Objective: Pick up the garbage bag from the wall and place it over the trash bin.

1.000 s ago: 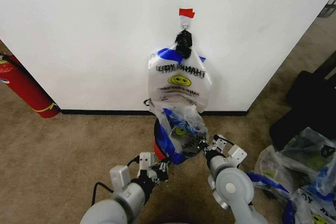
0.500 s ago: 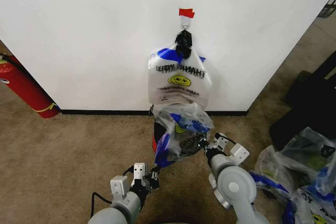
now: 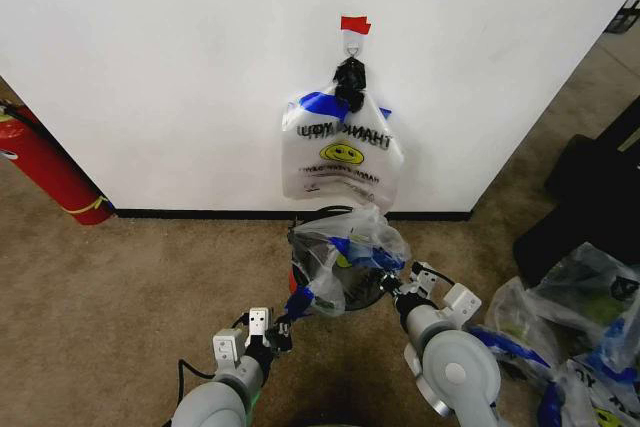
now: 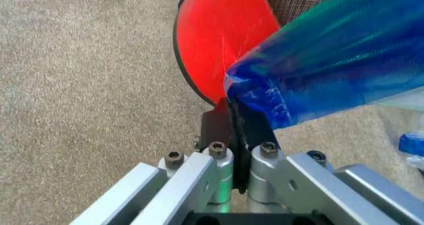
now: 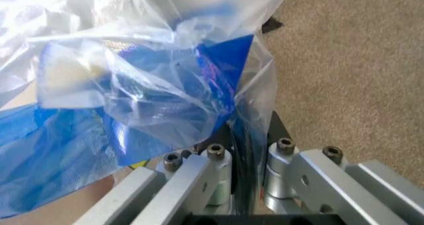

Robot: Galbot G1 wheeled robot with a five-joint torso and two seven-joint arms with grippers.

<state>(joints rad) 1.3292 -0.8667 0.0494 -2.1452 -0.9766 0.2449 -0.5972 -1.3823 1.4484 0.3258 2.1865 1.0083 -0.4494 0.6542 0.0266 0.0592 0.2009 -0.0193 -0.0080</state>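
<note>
both tools (image 3: 283, 324) (image 3: 393, 290) clamped on garbage bag (image 3: 345, 257)

Bunch of bags (image 3: 342, 152) on wall: mirrored "THANK YOU", prob.

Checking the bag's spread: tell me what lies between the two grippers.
In the head view, the garbage bag stretches from the left gripper to the right gripper, over the trash bin.
</note>
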